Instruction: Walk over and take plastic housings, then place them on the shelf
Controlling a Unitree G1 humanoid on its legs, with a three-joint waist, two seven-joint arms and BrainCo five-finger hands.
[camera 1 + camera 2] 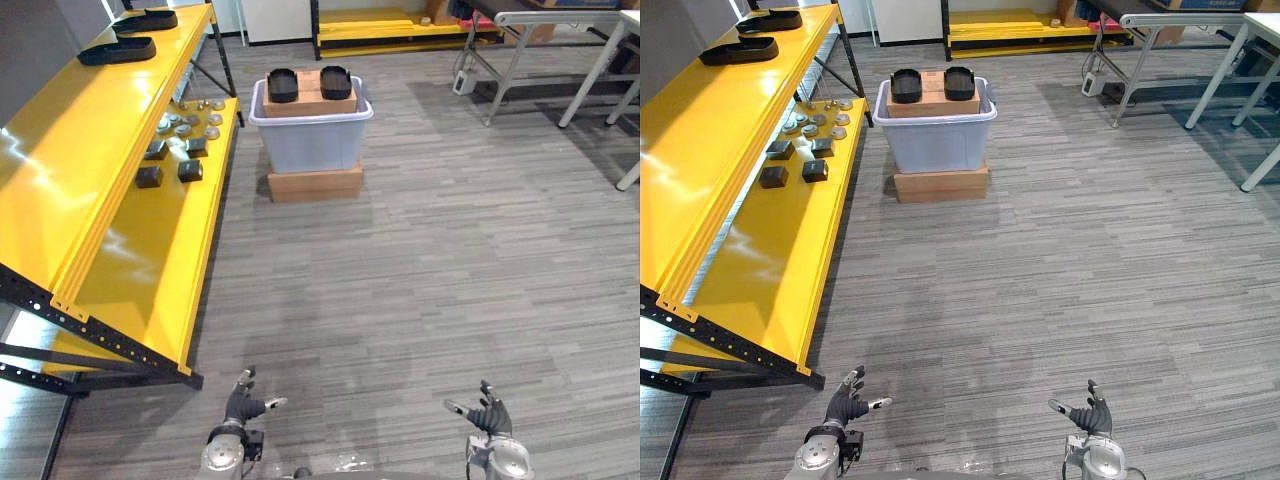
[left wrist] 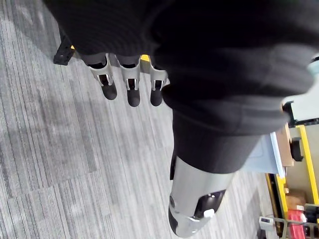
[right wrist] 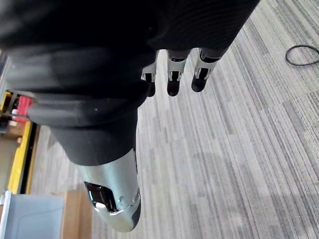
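1. Holding nothing: left hand and right hand sit low at the near edge of the head view, over grey carpet, fingers spread and relaxed, thumbs out.
2. Wrist views agree: left fingers and right fingers are straight, with bare floor past them.
3. Task parts: housing A and housing B, both black plastic, lie side by side on a cardboard block inside a pale bin.
4. Bin stands on a flat carton, well ahead of both hands, near the shelf.
5. Yellow shelf runs along the left. Upper level, far end: shelf housing 1 and shelf housing 2.
6. Lower level: round metal parts and dark blocks.
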